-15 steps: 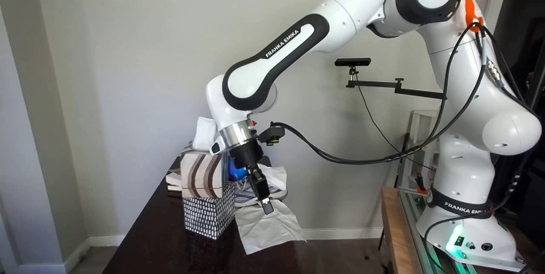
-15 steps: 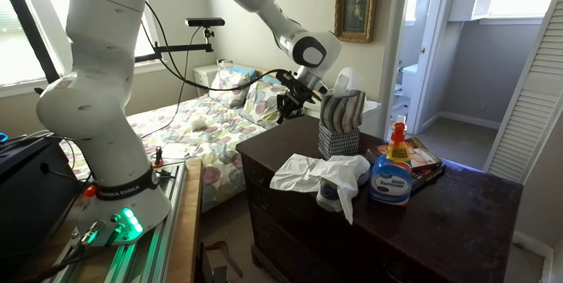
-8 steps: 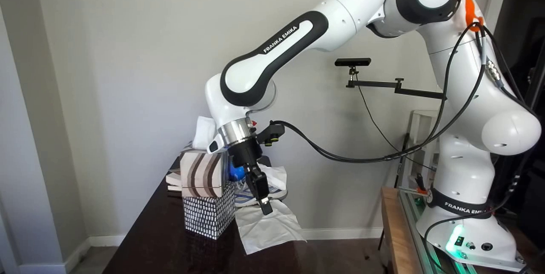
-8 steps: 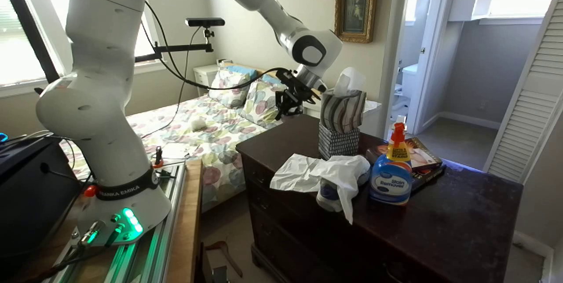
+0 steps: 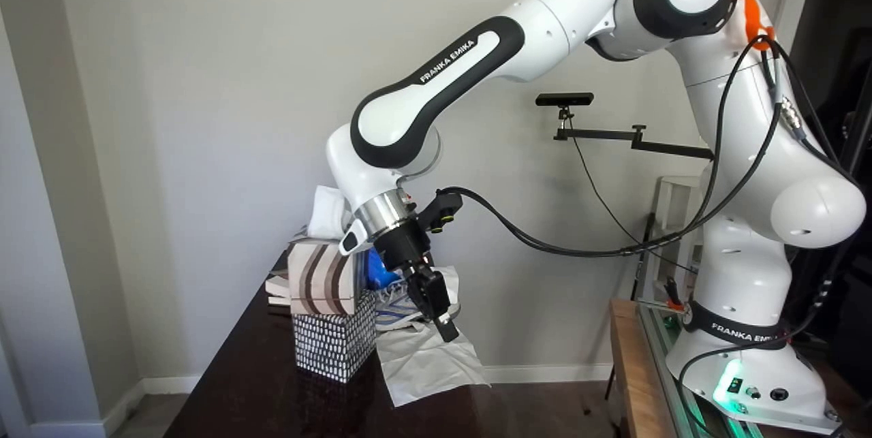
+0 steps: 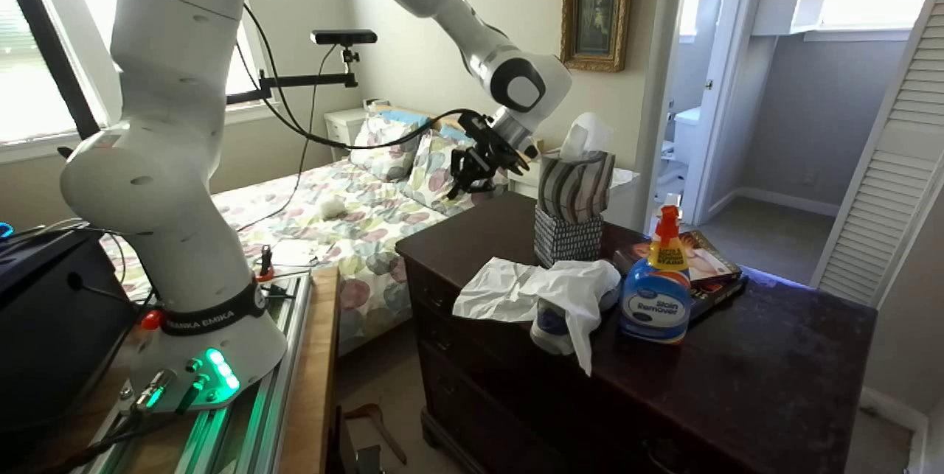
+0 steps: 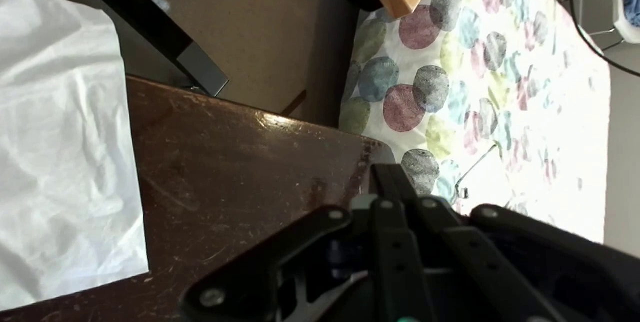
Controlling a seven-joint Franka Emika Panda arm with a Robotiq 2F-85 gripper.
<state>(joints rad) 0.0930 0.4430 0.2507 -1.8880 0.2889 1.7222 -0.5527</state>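
From left to right in the wrist view, I'm seeing a thin, wrinkled white tissue [image 7: 65,151], a dark, glossy, scuffed dresser [image 7: 240,162], my black gripper [image 7: 392,172] holding its jaws tight together, and a bedspread [image 7: 465,61] showing overlapping coloured circles. The tissue is lying on the dresser, left of the gripper and apart.

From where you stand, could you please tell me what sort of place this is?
Most likely a bedroom: a bed with patterned pillows, a dark chest of drawers and a framed picture.
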